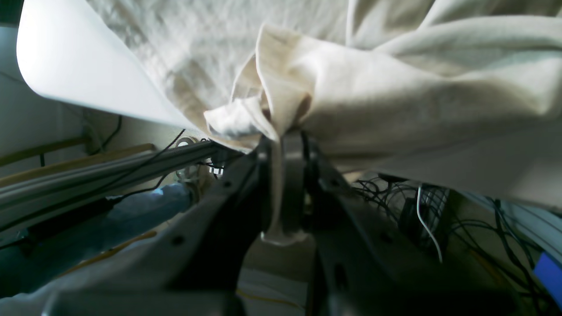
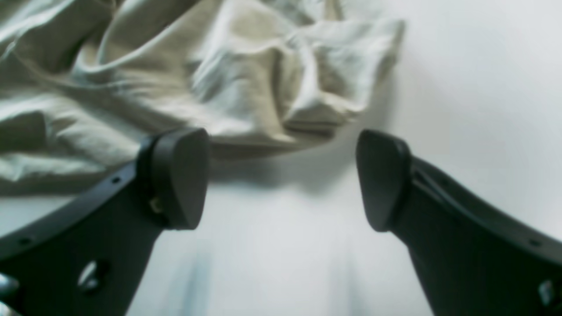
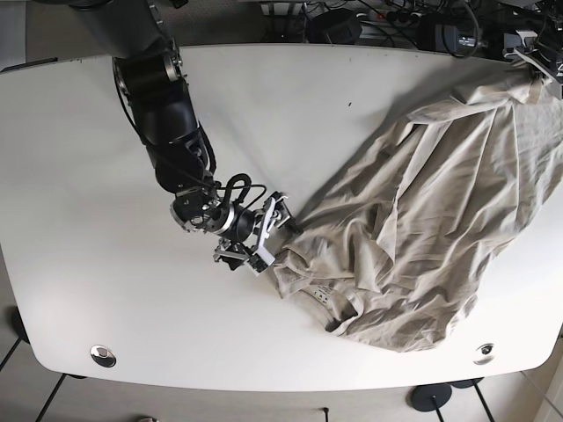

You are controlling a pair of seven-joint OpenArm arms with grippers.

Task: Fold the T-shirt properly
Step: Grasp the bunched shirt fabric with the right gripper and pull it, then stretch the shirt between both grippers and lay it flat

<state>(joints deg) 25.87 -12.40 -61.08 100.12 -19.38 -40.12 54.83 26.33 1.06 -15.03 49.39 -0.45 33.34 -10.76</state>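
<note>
Spanning an empty gap, the right gripper point(image 2: 281, 180) has its two dark fingers point(image 2: 180, 175) spread wide and released, low over the white desk point(image 2: 461, 87). Nothing lies between them; a crumpled corner of the cream T-shirt point(image 2: 272, 83) sits just beyond the tips, apart from both pads.

Left gripper point(image 1: 283, 145): fingers clenched on a bunched fold of the T-shirt, a thin strip of cloth trailing down between them. Cloth fans out above and to either side of the grip. Beyond the desk edge, dark cables point(image 1: 390, 197) and a metal rail point(image 1: 109, 169) show below.

T-shirt, base view point(image 3: 440, 229): one end is lifted at the desk's far corner beside the left gripper point(image 3: 538, 60), the rest draped diagonally down across the desk, rumpled, collar end lying nearest the right gripper point(image 3: 268, 233).

Right arm point(image 3: 163, 114): black, reaching from the desk's far edge down to the T-shirt's lower bunched edge.
</note>
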